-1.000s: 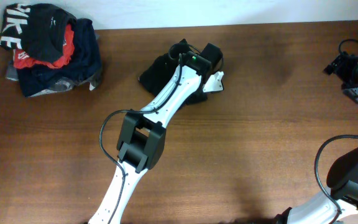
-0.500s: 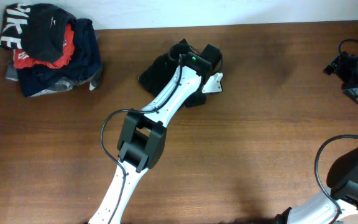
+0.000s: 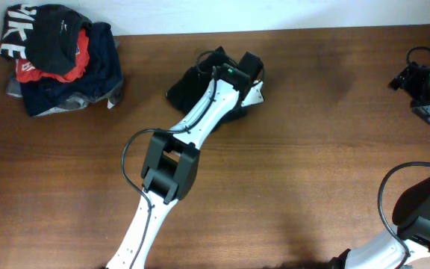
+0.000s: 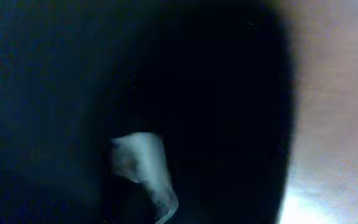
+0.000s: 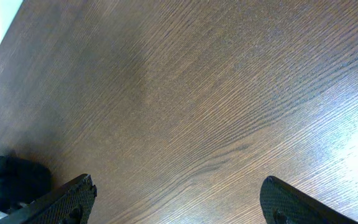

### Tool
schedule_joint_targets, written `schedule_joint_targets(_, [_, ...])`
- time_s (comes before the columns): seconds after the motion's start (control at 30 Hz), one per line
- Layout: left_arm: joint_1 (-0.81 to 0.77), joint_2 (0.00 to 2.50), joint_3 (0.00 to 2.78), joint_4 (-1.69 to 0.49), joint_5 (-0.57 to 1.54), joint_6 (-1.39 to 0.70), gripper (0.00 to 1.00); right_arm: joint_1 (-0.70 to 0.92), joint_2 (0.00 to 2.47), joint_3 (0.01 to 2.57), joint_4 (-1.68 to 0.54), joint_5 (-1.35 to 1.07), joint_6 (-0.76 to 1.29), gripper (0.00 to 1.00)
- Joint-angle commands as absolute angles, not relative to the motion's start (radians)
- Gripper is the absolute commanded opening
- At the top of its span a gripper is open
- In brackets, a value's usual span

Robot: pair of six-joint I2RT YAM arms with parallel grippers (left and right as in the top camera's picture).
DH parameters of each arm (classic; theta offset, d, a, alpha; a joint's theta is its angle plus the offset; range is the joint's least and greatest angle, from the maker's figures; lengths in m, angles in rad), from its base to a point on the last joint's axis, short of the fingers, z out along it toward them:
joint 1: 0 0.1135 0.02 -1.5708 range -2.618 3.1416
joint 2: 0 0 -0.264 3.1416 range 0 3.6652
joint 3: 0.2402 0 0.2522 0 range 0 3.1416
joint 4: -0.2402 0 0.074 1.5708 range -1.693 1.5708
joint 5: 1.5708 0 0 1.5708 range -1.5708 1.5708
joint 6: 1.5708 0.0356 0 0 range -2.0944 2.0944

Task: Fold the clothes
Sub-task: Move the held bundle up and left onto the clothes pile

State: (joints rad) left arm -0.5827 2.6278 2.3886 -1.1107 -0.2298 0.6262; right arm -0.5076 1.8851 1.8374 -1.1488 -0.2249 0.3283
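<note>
The clothes, a black T-shirt (image 3: 192, 86), lie crumpled in a small heap at the back middle of the table. My left gripper (image 3: 239, 75) is pressed down into the heap's right side. In the left wrist view, dark fabric (image 4: 216, 93) fills most of the picture and hides the jaws; only a white label (image 4: 143, 168) and bare table at the right show. My right gripper (image 3: 426, 88) stands far off at the table's right edge, open over bare wood (image 5: 185, 112), its fingertips (image 5: 67, 200) wide apart. The heap shows as a dark lump (image 5: 8, 180) at the lower left of the right wrist view.
A pile of other garments (image 3: 58, 63), black with white lettering, red, navy and grey, sits at the back left corner. The left arm's links (image 3: 169, 168) stretch from the front edge up to the heap. A wall edge runs along the back.
My left gripper has shifted slightly on the heap, and the fabric's lower right edge has drawn in under it. The right arm has not moved.
</note>
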Motion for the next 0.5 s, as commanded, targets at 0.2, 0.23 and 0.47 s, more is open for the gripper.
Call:
schedule_joint_targets(0.2, [-0.507,2.702,2.381,-1.082,-0.338,0.408,0.01,-0.502,1.893,1.844,-1.148,-0.212,0.318,0.89])
schedule_joint_targets(0.23, [-0.508,2.7,2.389,-1.089,-0.352,0.408,0.01,-0.502,1.893,1.844,-1.148,-0.212,0.318,0.89])
schedule_joint_targets(0.47, [-0.498,2.652,2.582,-1.247,-0.38,0.395,0.01,-0.502,1.893,1.844,-1.148,-0.212,0.318,0.89])
